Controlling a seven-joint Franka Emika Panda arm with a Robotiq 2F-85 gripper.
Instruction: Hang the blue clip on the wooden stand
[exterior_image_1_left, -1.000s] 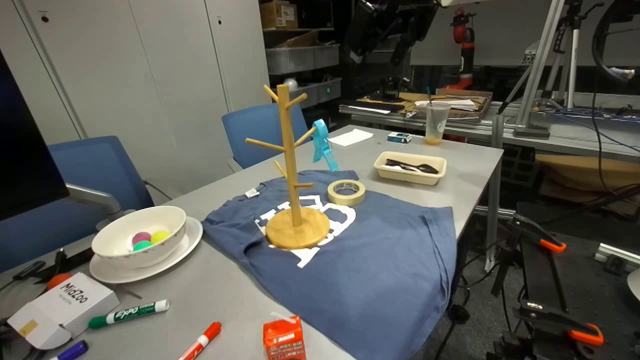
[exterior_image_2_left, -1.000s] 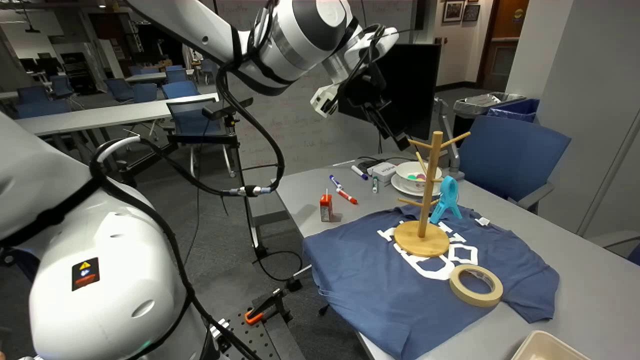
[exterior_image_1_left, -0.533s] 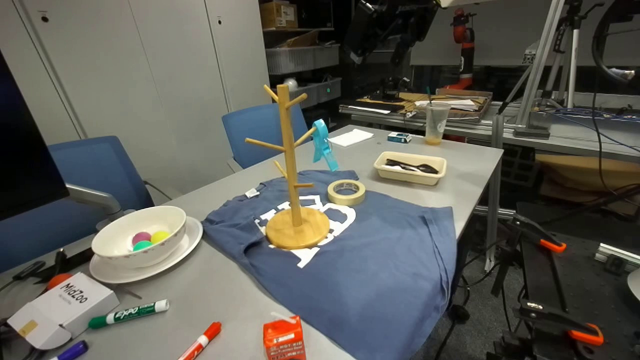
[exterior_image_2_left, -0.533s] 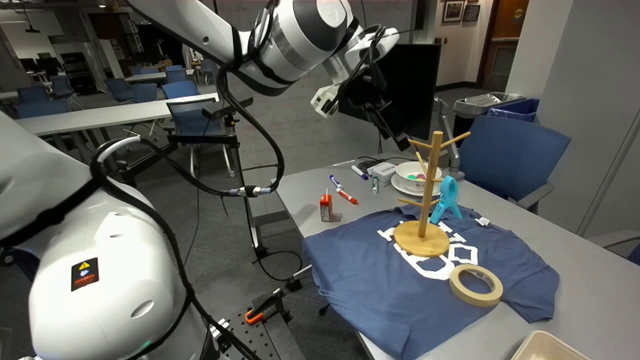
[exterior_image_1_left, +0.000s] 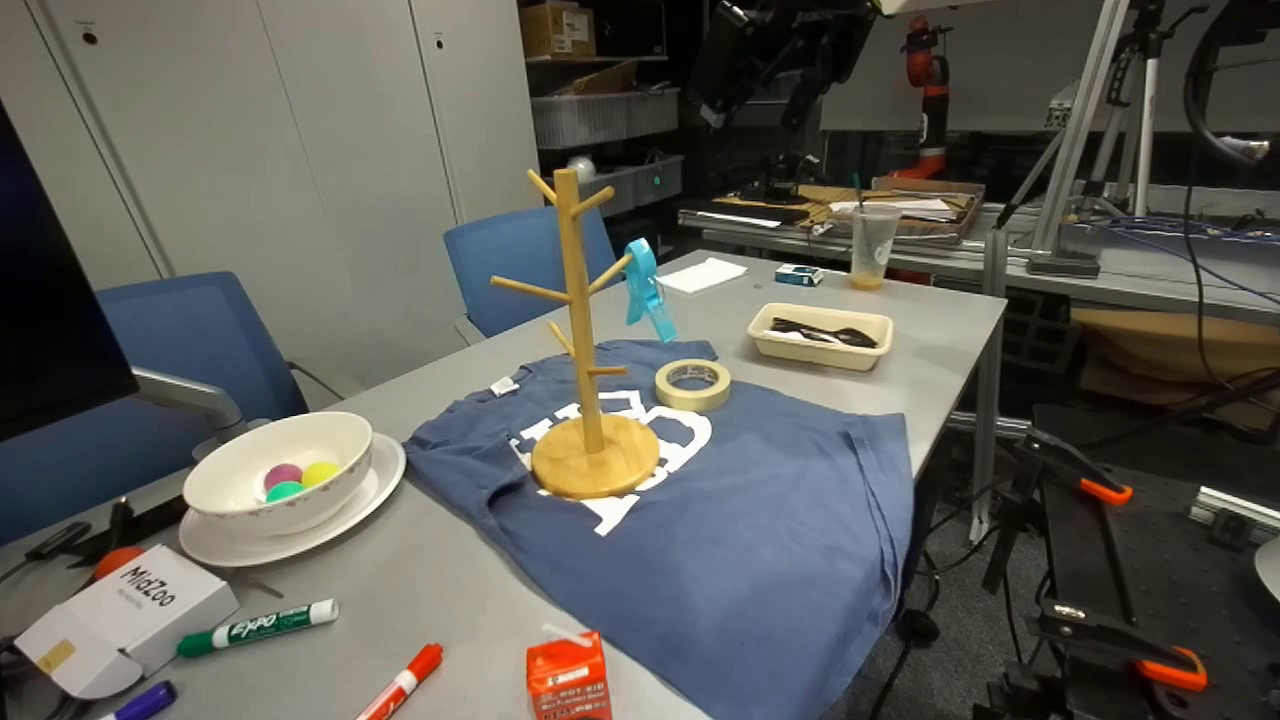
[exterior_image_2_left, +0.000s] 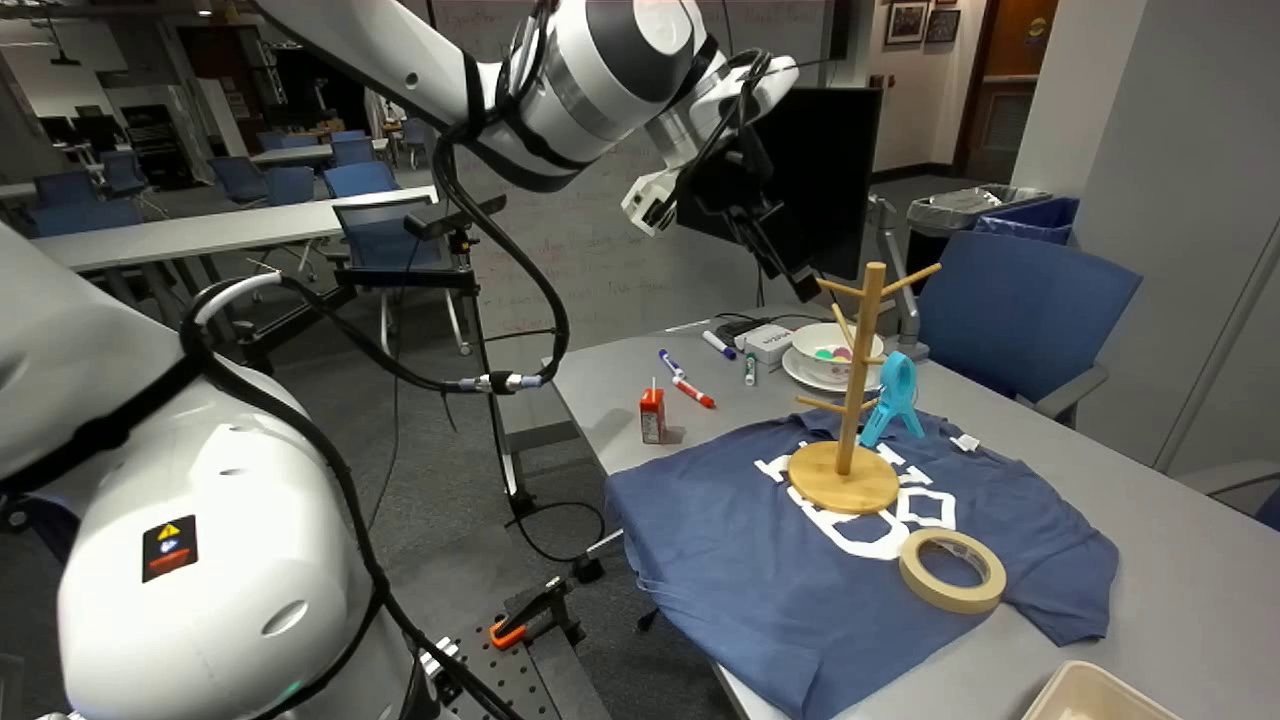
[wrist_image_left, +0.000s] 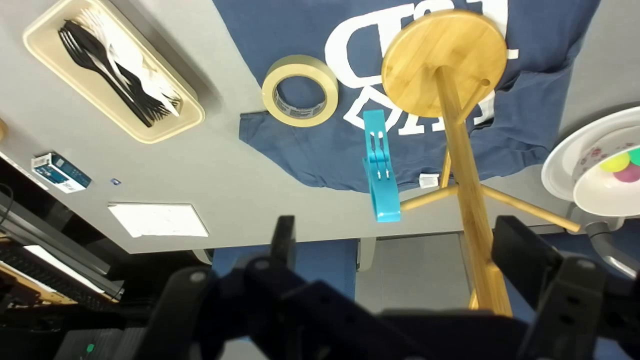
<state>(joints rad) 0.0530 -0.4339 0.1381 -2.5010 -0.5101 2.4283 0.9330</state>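
The blue clip (exterior_image_1_left: 643, 285) hangs from the end of an angled peg on the wooden stand (exterior_image_1_left: 581, 330) in both exterior views (exterior_image_2_left: 894, 400). In the wrist view, the peg tip meets the looped end of the clip (wrist_image_left: 382, 185). The stand (exterior_image_2_left: 857, 375) is upright, its round base on the dark blue shirt; it shows from above in the wrist view (wrist_image_left: 462, 145). My gripper (wrist_image_left: 395, 240) is open and empty, its fingers wide apart. It is above the stand and apart from the clip. It also shows dark in an exterior view (exterior_image_2_left: 785, 265).
A tape roll (exterior_image_1_left: 692, 385) lies on the dark blue shirt (exterior_image_1_left: 760, 510). A cutlery tray (exterior_image_1_left: 820, 336), a cup (exterior_image_1_left: 873, 245), a bowl (exterior_image_1_left: 280, 470) with balls, markers (exterior_image_1_left: 260, 627) and a red carton (exterior_image_1_left: 568, 678) stand around on the table.
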